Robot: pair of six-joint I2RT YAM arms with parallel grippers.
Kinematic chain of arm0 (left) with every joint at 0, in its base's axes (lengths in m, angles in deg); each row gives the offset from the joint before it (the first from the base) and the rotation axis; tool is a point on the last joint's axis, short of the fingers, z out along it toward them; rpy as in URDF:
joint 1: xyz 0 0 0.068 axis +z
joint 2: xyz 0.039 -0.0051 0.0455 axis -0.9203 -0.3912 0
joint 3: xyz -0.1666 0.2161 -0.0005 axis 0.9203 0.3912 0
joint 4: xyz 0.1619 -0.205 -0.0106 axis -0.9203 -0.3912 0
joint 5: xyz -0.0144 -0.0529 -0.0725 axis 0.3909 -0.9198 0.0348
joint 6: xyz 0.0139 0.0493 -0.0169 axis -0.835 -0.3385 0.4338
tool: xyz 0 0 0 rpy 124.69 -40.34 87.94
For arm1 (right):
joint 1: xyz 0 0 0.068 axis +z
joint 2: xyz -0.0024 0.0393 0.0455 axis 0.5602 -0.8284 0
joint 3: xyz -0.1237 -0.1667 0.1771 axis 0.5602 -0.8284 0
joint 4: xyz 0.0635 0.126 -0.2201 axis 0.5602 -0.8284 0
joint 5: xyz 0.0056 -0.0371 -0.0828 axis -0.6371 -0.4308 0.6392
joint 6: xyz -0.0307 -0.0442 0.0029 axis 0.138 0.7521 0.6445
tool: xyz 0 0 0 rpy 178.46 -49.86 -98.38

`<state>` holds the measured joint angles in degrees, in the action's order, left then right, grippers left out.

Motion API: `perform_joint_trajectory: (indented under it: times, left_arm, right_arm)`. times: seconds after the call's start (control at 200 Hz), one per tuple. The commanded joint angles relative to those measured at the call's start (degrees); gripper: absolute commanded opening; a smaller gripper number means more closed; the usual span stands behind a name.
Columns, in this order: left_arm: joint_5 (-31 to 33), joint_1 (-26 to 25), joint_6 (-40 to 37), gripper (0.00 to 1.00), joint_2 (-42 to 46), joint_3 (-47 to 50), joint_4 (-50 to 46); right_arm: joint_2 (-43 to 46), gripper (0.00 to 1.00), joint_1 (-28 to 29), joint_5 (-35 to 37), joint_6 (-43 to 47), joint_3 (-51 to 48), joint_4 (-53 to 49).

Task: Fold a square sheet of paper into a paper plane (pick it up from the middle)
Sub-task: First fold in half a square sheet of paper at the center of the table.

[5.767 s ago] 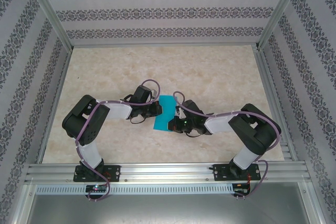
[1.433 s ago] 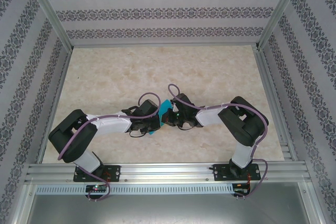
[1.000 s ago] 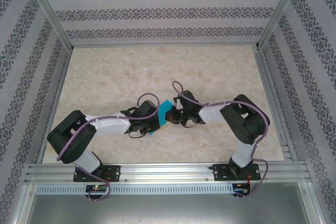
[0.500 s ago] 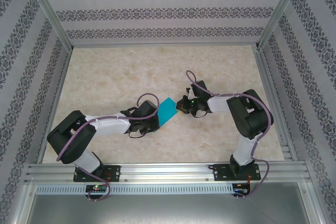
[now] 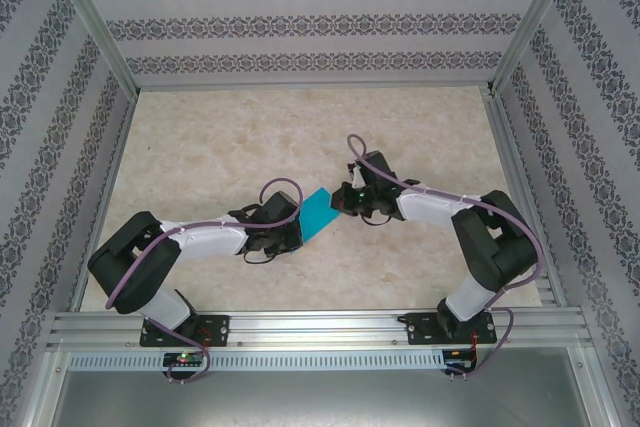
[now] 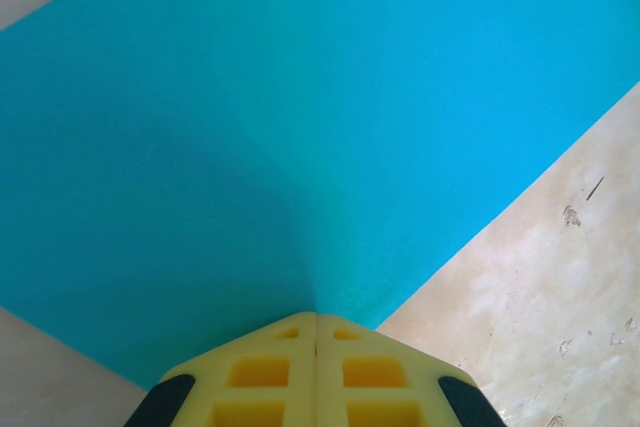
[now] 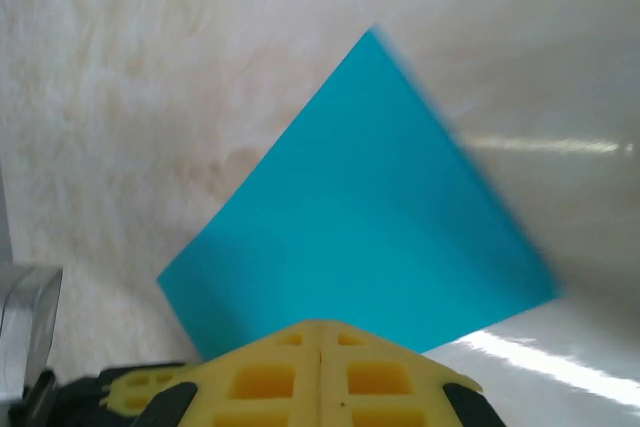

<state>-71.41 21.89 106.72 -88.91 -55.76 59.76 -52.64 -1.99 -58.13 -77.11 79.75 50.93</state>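
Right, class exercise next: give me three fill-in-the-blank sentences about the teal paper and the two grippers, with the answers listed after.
1. The left gripper and the right gripper each have their jaws ___.
2. In the top view, the sheet lies ___ the two grippers.
3. The number of grippers holding the sheet is ___.
Missing words: shut; between; zero.

square sheet of paper: thin teal paper, matt, smooth.
table: beige marbled top, smooth, faint sheen with glare streaks.
left gripper: yellow moulded plastic fingers, matt, cellular.
frame rail: brushed metal, ribbed.
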Motion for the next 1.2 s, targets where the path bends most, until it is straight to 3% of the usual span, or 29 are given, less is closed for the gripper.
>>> perform_joint_trajectory:
  times: [0.0, 0.155, 0.38, 0.924, 1.194]
  left_arm:
    - [0.8, -0.7, -1.9, 0.0, -0.6, -0.2, -6.2]
    - [-0.2, -0.7, -3.7, 0.0, 0.0, -1.4, -5.0]
    - [-0.7, -0.6, -10.4, 0.0, 1.8, -5.3, -4.5]
    - [-9.5, 2.6, -9.4, 0.0, -6.6, -2.0, 18.6]
    - [-6.5, 3.0, -11.0, 0.0, -9.0, -1.5, 16.1]
  right_arm:
    - [-3.5, 0.0, 1.5, -2.5, -2.6, -1.0, 4.6]
    - [-7.5, 0.0, 2.3, -4.1, -3.2, -0.5, 6.4]
    - [-9.6, 0.0, 2.0, -0.2, -1.1, -0.1, 1.8]
    - [-13.3, 0.0, 1.3, 0.3, -2.0, -0.8, 2.5]
    - [-13.7, 0.0, 0.9, 0.7, -1.5, -0.9, 1.6]
